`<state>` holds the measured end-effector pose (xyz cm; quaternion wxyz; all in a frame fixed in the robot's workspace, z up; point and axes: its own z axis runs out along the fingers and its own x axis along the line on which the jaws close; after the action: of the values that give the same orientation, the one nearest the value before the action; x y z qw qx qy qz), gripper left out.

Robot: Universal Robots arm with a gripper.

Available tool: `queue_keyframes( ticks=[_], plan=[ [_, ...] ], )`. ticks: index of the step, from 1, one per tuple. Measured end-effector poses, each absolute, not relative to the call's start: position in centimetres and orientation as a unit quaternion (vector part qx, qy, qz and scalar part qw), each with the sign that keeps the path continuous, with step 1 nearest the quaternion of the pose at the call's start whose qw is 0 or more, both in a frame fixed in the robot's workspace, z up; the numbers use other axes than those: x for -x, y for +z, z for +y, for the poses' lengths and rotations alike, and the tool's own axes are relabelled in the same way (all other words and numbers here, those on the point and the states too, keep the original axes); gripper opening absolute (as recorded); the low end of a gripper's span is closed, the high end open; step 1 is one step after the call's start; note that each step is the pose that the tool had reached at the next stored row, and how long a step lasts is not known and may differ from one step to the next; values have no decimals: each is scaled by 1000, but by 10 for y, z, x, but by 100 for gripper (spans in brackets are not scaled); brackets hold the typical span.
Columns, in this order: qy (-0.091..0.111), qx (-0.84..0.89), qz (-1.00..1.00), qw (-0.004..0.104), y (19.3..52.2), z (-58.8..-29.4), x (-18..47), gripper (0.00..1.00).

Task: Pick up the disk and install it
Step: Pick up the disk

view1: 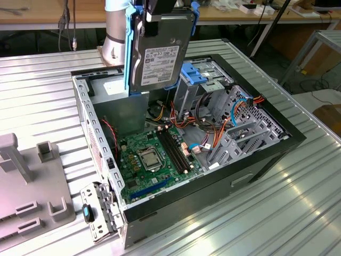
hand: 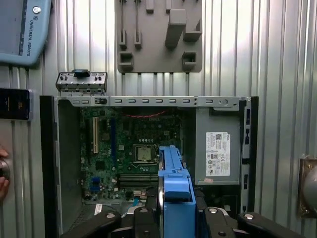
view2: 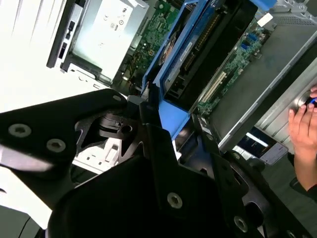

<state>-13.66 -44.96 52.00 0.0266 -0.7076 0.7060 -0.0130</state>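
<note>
Exterior view. Item: the disk (view1: 160, 53), dark grey body in a blue carrier, hanging upright, label side facing the exterior camera, above the open computer case (view1: 269, 152). The gripper (view1: 160, 15) is clamped on its top edge. Beneath: green motherboard (view1: 154, 160); grey drive cage (view1: 208, 88) with a blue latch piece on top, towards the exterior view's right of the disk. The case lies on a ribbed metal table (view1: 277, 213). A grey fixture plate (view1: 26, 197) sits at the exterior view's left.

Second wrist view. Black gripper fingers (view2: 148, 116) pinch the blue carrier, the disk (view2: 198, 54) reaching out over the case interior. A person's hand (view2: 304, 124) rests at the frame edge, apart from the disk.

First wrist view. The disk (hand: 176, 193) seen edge-on, held between the fingers, over the motherboard (hand: 114, 148) and beside the power supply (hand: 218, 153).
</note>
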Motion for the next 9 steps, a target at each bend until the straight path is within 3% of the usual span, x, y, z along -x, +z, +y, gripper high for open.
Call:
queue_keyframes(
  ticks=[9],
  plan=[
    [-13,708,706,27,517,-489,136,37]
  ],
)
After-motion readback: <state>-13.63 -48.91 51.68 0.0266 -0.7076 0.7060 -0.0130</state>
